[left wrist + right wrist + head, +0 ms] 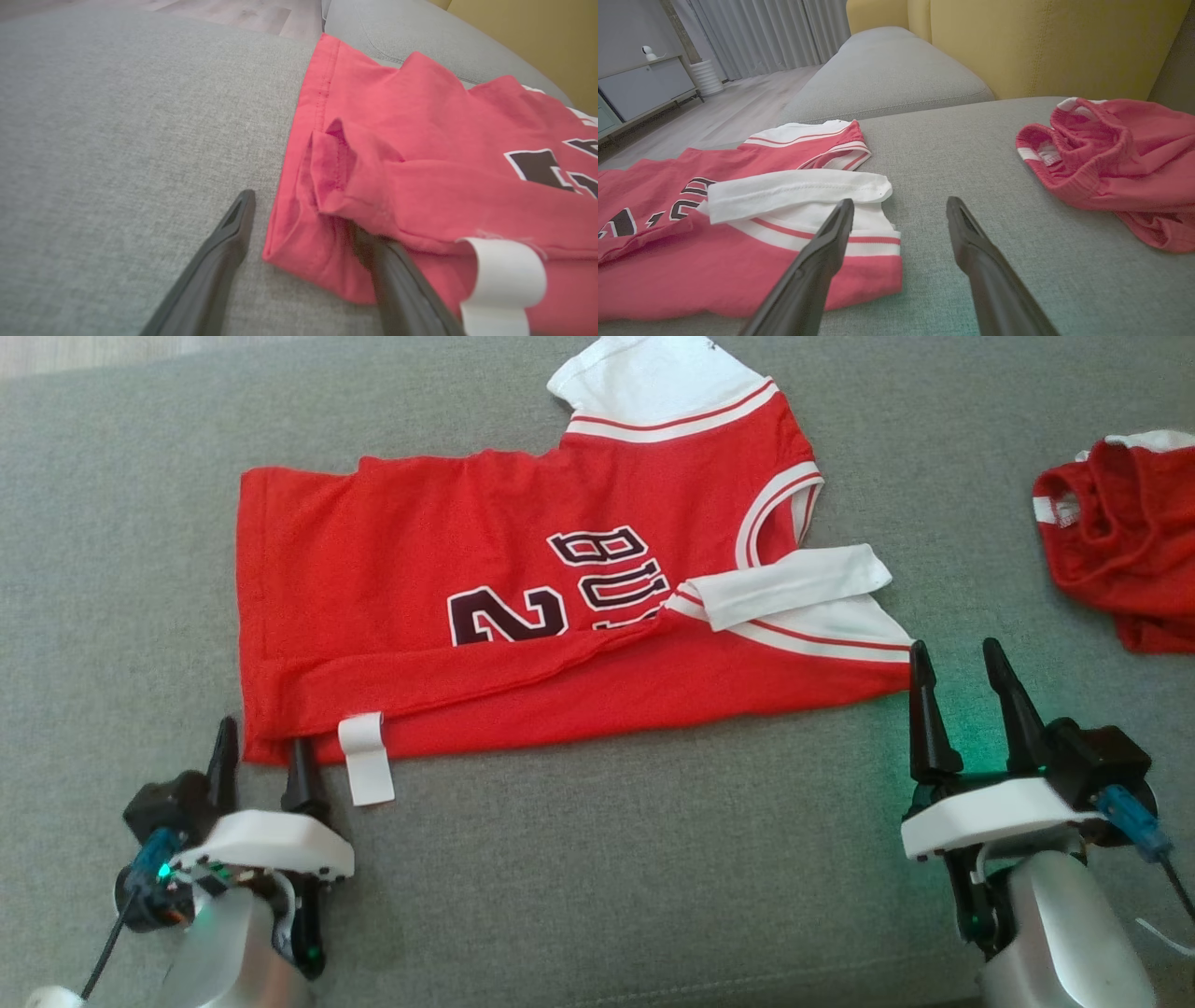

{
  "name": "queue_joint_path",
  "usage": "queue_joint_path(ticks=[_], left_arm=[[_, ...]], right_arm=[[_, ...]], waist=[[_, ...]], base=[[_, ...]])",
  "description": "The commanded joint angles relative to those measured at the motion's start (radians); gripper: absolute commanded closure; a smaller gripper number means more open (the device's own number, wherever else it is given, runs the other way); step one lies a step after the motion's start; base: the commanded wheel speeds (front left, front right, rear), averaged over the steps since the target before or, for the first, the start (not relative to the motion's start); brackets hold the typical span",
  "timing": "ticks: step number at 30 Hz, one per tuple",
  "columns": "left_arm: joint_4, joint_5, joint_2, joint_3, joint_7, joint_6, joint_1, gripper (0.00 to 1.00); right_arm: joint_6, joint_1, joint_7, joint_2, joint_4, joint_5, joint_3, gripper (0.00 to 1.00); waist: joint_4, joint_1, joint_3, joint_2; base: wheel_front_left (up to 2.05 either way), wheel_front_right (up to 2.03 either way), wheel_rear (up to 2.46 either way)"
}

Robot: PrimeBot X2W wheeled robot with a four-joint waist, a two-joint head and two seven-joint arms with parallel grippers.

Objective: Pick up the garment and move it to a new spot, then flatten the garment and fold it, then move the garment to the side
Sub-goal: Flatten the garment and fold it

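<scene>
sitting wide open, the left gripper (263,739) straddles the hem corner of the red jersey (485,607), which lies spread across the grey cushion (597,877). one finger's on the cushion, the other lost in the folded flap. closing here might pinch just one layer and unroll the fold. right gripper (960,663) is wide too, beside the shoulder corner, so it could miss. white tag (366,761) may snag.

Left gripper (262,733) sits lower left of the head frame with jaws spread wide and fingers pointing up-frame. Right gripper (956,646) is lower right, just as wide, fingers also up-frame. In the left wrist frame its right-hand fingertip is hidden under the flap, so contact there is unclear.
</scene>
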Motion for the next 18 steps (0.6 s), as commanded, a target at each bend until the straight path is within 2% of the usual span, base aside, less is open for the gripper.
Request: queue_joint_path(ticks=[1,4,12,13,14,16,18], left_arm=[[0.048,-0.028,0.002,-0.012,0.022,-0.006,0.0,0.0],[0.051,-0.077,0.002,-0.072,0.022,-0.006,-0.01,0.0],[0.062,-0.137,0.002,-0.145,0.022,-0.007,-0.003,0.0],[0.064,-0.141,0.002,-0.153,0.022,-0.007,-0.003,0.19],[0.065,-0.147,0.002,-0.161,0.022,-0.007,-0.003,0.51],[0.074,-0.161,0.002,-0.194,0.022,-0.007,-0.003,1.0],[0.082,-0.176,0.002,-0.216,0.022,-0.007,-0.006,1.0]], right_arm=[[0.002,-0.023,-0.011,-0.004,-0.024,0.001,0.019,0.0],[0.002,-0.022,-0.011,-0.004,-0.021,0.002,0.019,0.0],[0.002,-0.027,-0.011,-0.004,-0.018,0.006,0.025,0.0],[0.002,-0.028,-0.011,-0.004,-0.017,0.006,0.026,0.0],[0.002,-0.028,-0.011,-0.004,-0.016,0.007,0.026,0.0],[0.002,-0.028,-0.011,-0.004,-0.005,0.007,0.025,0.0],[0.002,-0.03,-0.011,-0.004,0.011,0.006,0.024,0.0]], waist=[[0.0,0.0002,0.001,0.0],[0.002,0.0002,0.001,0.0],[0.002,0.0002,0.001,0.0],[0.002,0.0002,0.002,0.0],[0.003,0.0002,0.003,0.0],[0.004,0.0002,0.005,0.0],[0.005,0.0002,0.008,0.0]], base=[[0.0,0.0,0.0],[0.0,0.0,0.0],[0.0,0.0,0.0],[0.0,0.0,0.0],[0.0,0.0,0.0],[0.0,0.0,0.0],[0.0,0.0,0.0]])
